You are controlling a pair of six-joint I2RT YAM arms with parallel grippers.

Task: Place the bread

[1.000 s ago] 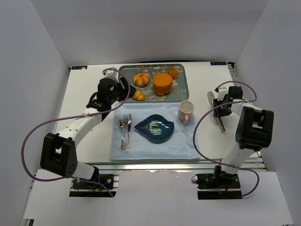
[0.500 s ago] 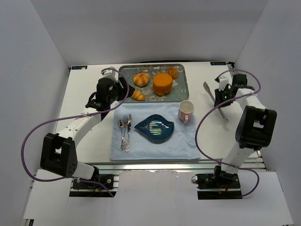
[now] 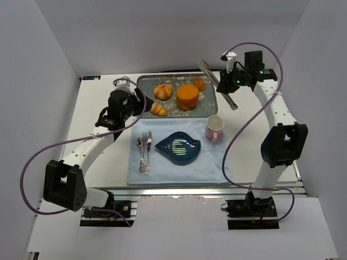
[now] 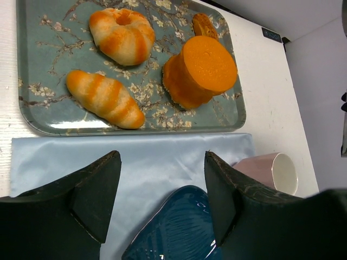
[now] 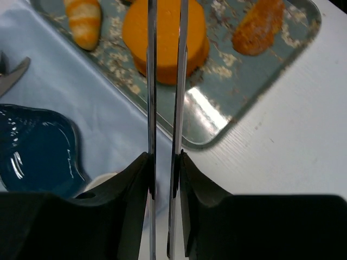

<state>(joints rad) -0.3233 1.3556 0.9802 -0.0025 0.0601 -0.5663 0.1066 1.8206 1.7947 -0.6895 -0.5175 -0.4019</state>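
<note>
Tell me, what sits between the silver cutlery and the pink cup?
The glossy dark blue shell-shaped dish lies between the silver cutlery and the pink cup, clearest from the top view.

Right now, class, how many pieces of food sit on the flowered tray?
4. The round knotted bun lies far left on the tray, the striped long roll near left, the orange cylinder cake in the middle, a small brown pastry far right. None seems hidden.

White-linked left arm (image 3: 87, 149) and right arm (image 3: 274, 103), black joints, looping purple cables (image 3: 22, 176), black pincer fingers (image 4: 81, 200)
</note>
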